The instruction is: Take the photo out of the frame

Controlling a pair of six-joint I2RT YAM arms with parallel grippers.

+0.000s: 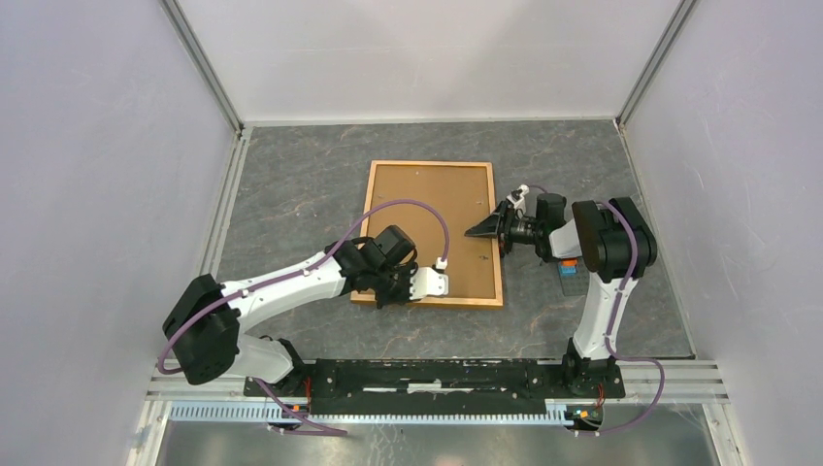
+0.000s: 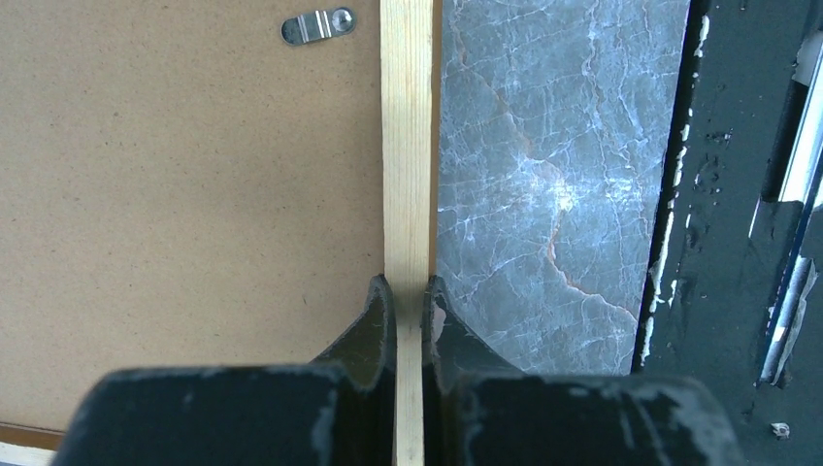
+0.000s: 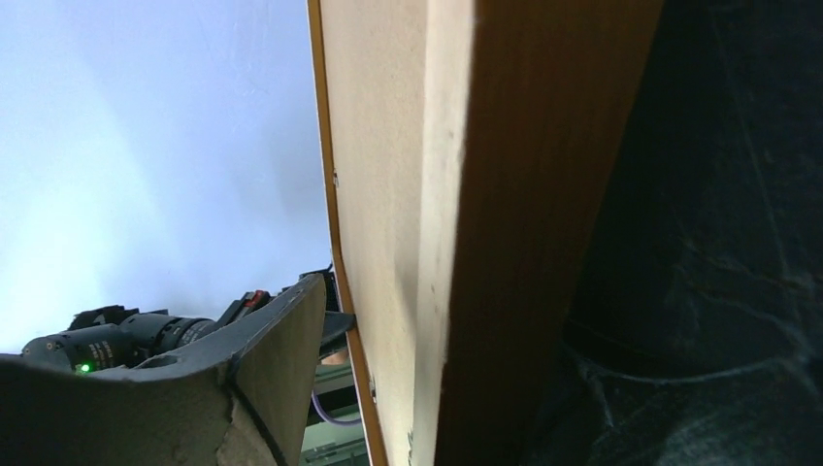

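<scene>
The frame (image 1: 428,199) lies back-up, long axis pointing away.

The frame (image 1: 456,184) lies back-up on the grey marbled table (image 1: 291,194), long sides running near to far: narrow orange-brown moulding (image 2: 408,146) around a plain brown fibreboard back (image 2: 194,194). The photo is hidden.

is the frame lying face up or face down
Face down: the frame shows its brown fibreboard back, with a metal clip, upward.
</scene>
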